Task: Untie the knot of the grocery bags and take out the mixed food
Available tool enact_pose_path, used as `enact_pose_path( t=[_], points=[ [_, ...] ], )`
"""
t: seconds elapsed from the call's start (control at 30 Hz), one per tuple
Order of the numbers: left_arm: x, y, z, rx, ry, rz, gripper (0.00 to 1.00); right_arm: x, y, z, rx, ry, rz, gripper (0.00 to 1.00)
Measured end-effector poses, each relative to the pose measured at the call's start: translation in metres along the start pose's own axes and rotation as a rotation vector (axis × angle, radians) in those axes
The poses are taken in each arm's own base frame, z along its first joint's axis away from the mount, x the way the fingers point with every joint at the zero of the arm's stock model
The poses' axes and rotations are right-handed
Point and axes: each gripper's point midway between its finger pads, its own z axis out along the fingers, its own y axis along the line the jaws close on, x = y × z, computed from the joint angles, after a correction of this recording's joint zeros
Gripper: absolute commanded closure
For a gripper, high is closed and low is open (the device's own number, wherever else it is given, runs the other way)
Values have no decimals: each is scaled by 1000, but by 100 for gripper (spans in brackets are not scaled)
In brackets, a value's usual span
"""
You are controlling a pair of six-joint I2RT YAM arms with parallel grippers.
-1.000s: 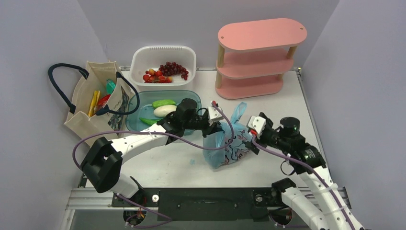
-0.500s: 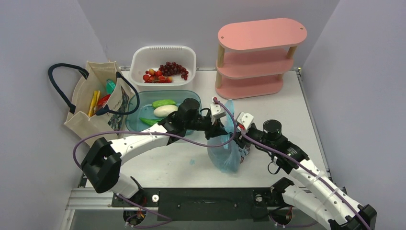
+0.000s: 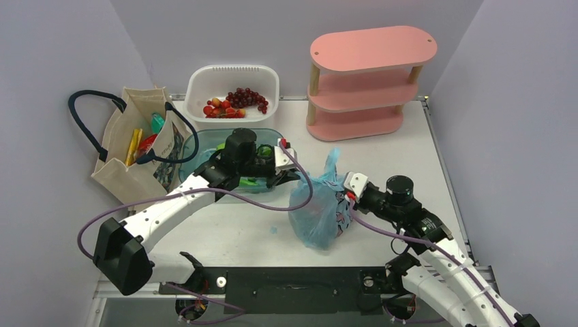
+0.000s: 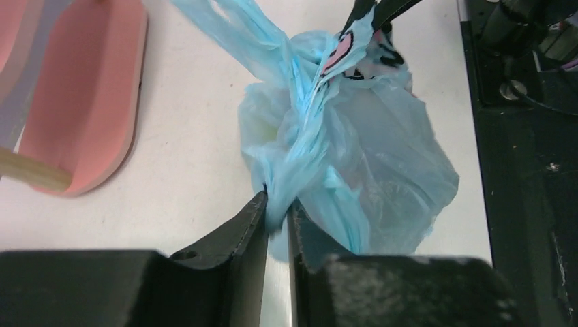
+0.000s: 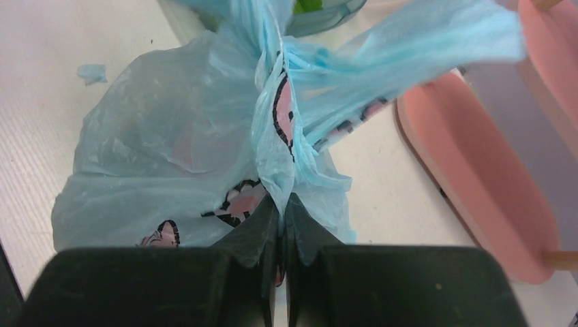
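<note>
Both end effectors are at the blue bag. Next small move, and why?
Probably shut the left end effector on the blue bag, then pull them gently apart. The right end effector is shut on a strand of the blue bag and the left end effector is slightly open at another, on opposite sides of the knot, which looks tied. Opposing tension should start loosening it.

The light blue bag [image 3: 315, 216] is thin, crinkly plastic film, translucent with a faint sheen, and at the knot [image 4: 300, 143] it bunches into tight, ropy creases. The jaws of the left gripper [image 4: 275, 219] and right gripper [image 5: 281, 218] are matt black plastic with a fine grain. The tote [image 3: 131, 174] is matt beige cloth, canvas by the look of it. The basket [image 3: 198, 82] is white slotted plastic, and the tub [image 3: 203, 165] is clear teal plastic, glossy. The shelf [image 3: 371, 49] has smooth matt pink boards on pale wooden posts. The desk [image 3: 238, 228] is white, matt and smooth.
</note>
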Motion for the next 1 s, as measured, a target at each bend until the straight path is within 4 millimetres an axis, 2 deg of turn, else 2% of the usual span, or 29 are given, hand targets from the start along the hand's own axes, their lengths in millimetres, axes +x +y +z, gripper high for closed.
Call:
enact_pose_path(
  t=[0.13,0.27,0.43,0.53,0.73,0.8,0.87,0.9,0.93,1.0],
  points=[
    [15,2,-17,-40,21,69,63,13,3,-1,-12,51,30,100],
    [29,-7,-22,-34,47,112,58,18,5,0,-23,72,40,100],
    [33,-3,-19,-42,62,150,53,19,4,0,-18,74,41,100],
    [43,-2,-7,-25,85,165,51,19,3,0,-16,73,39,100],
    [69,0,32,19,119,107,48,14,-5,-2,14,64,37,100],
    [74,-2,39,26,119,77,53,11,-10,-4,32,58,36,100],
    [73,-2,43,22,106,45,85,8,-18,-6,65,47,40,100],
    [72,-3,43,20,95,27,94,7,-21,-8,82,45,46,100],
    [71,-3,44,15,84,12,100,5,-24,-9,95,41,51,100],
    [74,-5,44,8,72,-19,100,2,-31,-13,126,32,60,100]
  ],
)
